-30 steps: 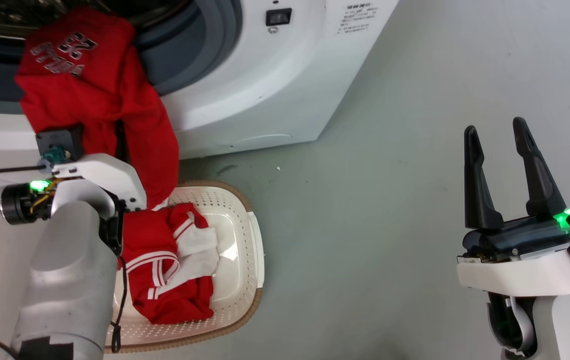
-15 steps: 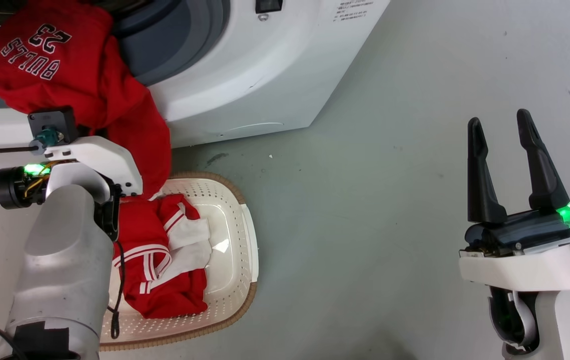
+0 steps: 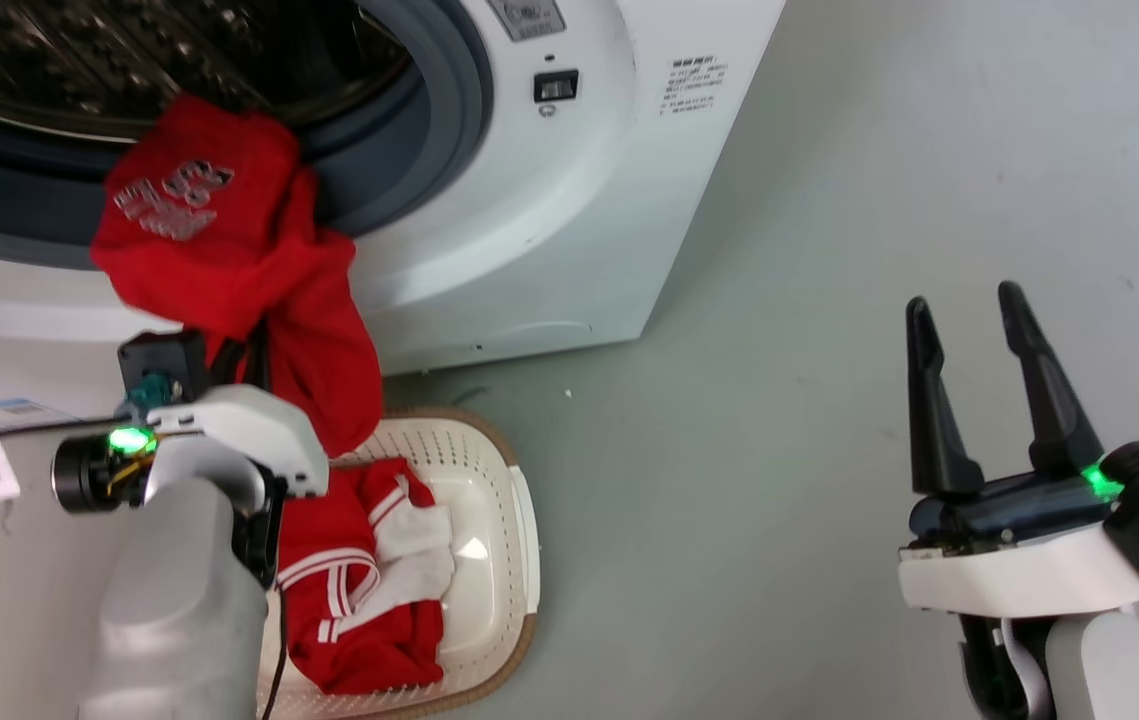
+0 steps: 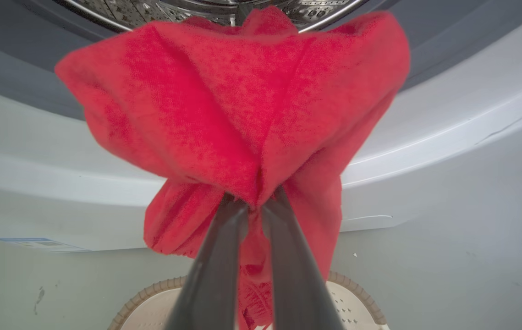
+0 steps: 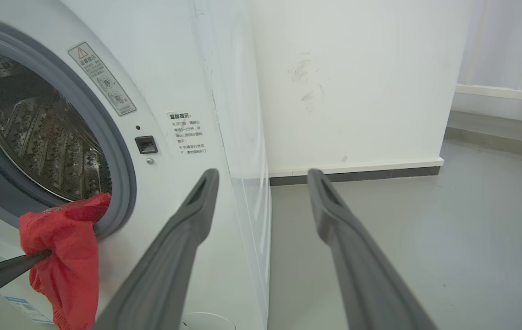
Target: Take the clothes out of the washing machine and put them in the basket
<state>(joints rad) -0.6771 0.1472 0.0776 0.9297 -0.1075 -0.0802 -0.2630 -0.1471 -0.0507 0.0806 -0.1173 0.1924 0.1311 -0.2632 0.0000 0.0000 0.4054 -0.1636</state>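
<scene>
I am keeping the left end effector [image 4: 255, 201] clamped narrow on a bunched fold of the garment [image 3: 229, 250]. Its top is draping over the grey rim of the washer [image 3: 569, 200] and its tail is hanging down just above the basket [image 3: 489, 470]. I am judging that the basket is sitting right under the porthole so that anything pulled out drops into it. Other clothes [image 3: 349, 590], red with white panels and stripe trim, are already lying in it. The right end effector [image 3: 963, 298] is waiting wide and empty over the floor, well apart from the work, where it is not getting in the way. White lettering is showing on the garment, but it is blurring too much for me to read. On the washer front I am seeing a warning sticker [image 5: 102, 78] with a triangle and a block of small print [image 5: 187, 133], both too small to make out.
</scene>
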